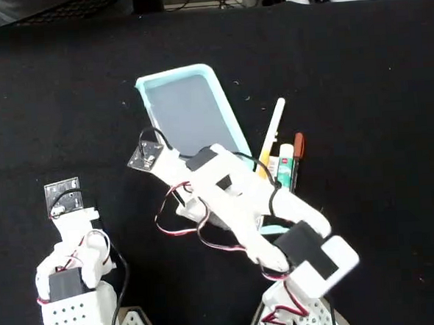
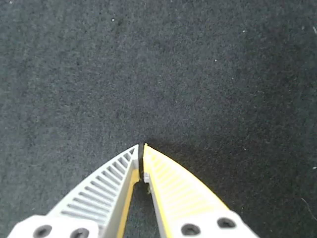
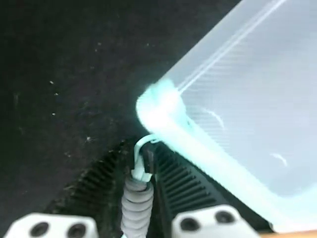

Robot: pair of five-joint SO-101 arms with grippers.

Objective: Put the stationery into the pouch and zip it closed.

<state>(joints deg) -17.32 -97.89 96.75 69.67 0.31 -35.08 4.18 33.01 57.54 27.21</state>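
A translucent pouch (image 1: 188, 109) with a teal rim lies flat mid-table. Beside its right edge rests the stationery: a white pen (image 1: 273, 133), a red-capped pen (image 1: 298, 154) and a green-and-white marker (image 1: 286, 164). The right arm (image 1: 234, 198) stretches across the pouch's near end. In the right wrist view, my right gripper (image 3: 142, 151) is shut on the ribbed grey zip pull (image 3: 138, 196) at a corner of the pouch (image 3: 247, 99). My left gripper (image 2: 141, 147) is shut with nothing in it, over bare black cloth, with its arm (image 1: 72, 267) at the near left.
Black cloth (image 1: 359, 73) covers the whole table. The pens lie partly under the right arm's upper link. Loose red and white wires (image 1: 180, 224) hang beside that arm.
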